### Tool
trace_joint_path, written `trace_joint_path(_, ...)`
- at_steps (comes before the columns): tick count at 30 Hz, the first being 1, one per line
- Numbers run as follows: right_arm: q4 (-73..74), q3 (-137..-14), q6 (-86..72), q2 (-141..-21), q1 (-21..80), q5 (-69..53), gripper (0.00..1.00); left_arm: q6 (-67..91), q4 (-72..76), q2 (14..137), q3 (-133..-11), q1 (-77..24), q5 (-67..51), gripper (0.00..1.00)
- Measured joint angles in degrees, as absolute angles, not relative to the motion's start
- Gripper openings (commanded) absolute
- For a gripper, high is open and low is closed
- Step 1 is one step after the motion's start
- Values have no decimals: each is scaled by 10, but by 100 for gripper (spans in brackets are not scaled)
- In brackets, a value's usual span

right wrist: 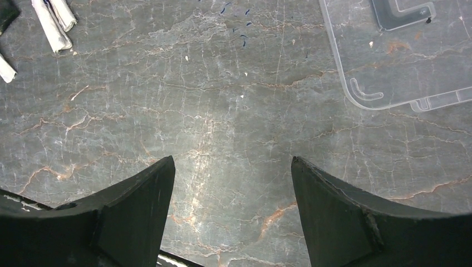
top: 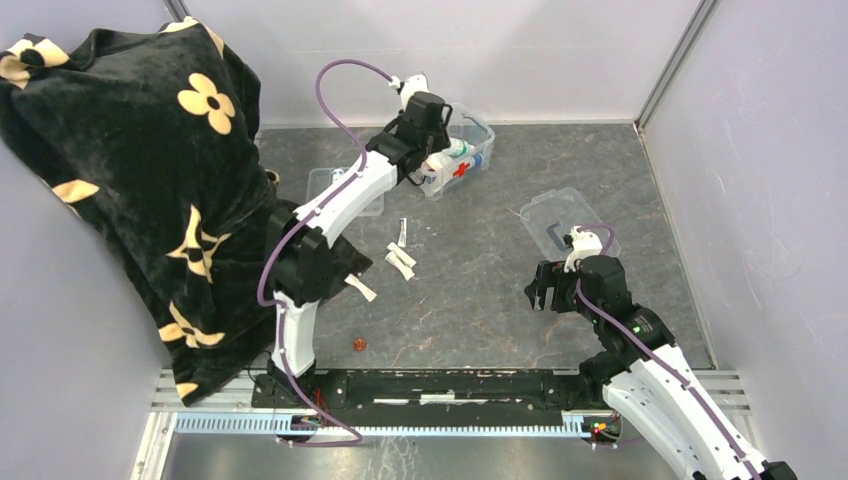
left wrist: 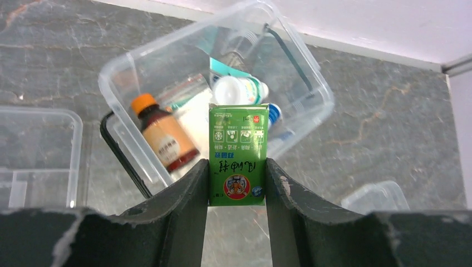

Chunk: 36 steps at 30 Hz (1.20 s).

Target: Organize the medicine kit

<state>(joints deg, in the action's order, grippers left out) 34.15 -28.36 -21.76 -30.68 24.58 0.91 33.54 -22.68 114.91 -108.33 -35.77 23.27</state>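
- My left gripper point(left wrist: 237, 186) pinches the green box point(left wrist: 238, 150) over the kit point(left wrist: 167, 50), mid-frame, for dropping in.
- My right gripper point(right wrist: 234, 167) hangs open, empty, lid point(right wrist: 389, 61) upper right.

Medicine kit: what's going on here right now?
The left hand grips a green medicine box over the open medicine kit, which holds an orange-capped brown bottle and a white bottle. The right hand hangs open and empty over the table, near the flat clear lid. White packets lie loose mid-table.
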Motion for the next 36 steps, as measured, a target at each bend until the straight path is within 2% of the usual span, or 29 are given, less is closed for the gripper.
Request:
trace_joint_path(10, 348, -284, -218, -307, 246, 9, 83, 307, -227, 1290, -1188, -299, 166, 49)
trace_joint_path(13, 349, -284, -218, -307, 246, 9, 83, 307, -226, 1305, -1193, -298, 148, 54)
trace_joint_path(17, 349, -284, -218, -307, 246, 9, 83, 306, -225, 1308, -1193, -298, 133, 66)
trace_joint_path(23, 355, -284, -217, -307, 246, 13, 83, 293, -222, 1302, -1189, -298, 129, 68)
trace_joint_path(29, 366, -298, -211, -312, 246, 25, 83, 280, -232, 1209, -1127, -298, 129, 72)
trace_joint_path(36, 364, -331, -185, -344, 246, 34, 84, 273, -227, 962, -991, -298, 130, 74)
